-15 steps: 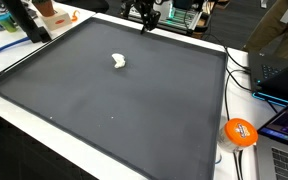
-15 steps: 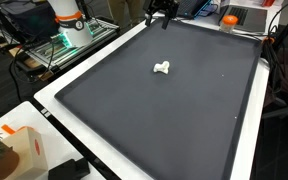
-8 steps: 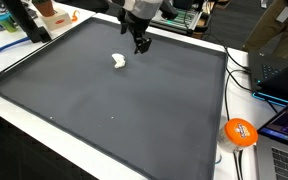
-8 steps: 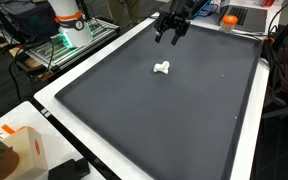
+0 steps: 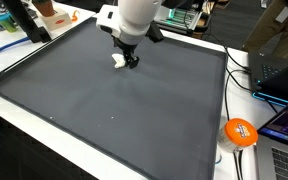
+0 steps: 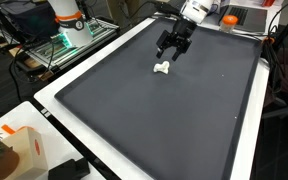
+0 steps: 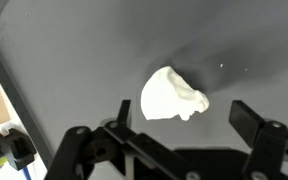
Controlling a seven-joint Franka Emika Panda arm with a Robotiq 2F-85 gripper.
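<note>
A small white crumpled lump lies on the big black mat, toward its far side. In both exterior views my gripper hangs just above the lump, pointing down at it. In the wrist view the lump sits between and slightly ahead of the two dark fingers, and my gripper stands open and holds nothing. The fingertips do not touch the mat.
The mat's raised rim sits on a white table. A clear jar with an orange lid and laptops lie off one side. A cardboard box stands at a near corner, and equipment racks stand behind the far edge.
The arm has swung in from the far edge of the mat and come down over the white lump. The jaws stayed open and the lump has not moved.
</note>
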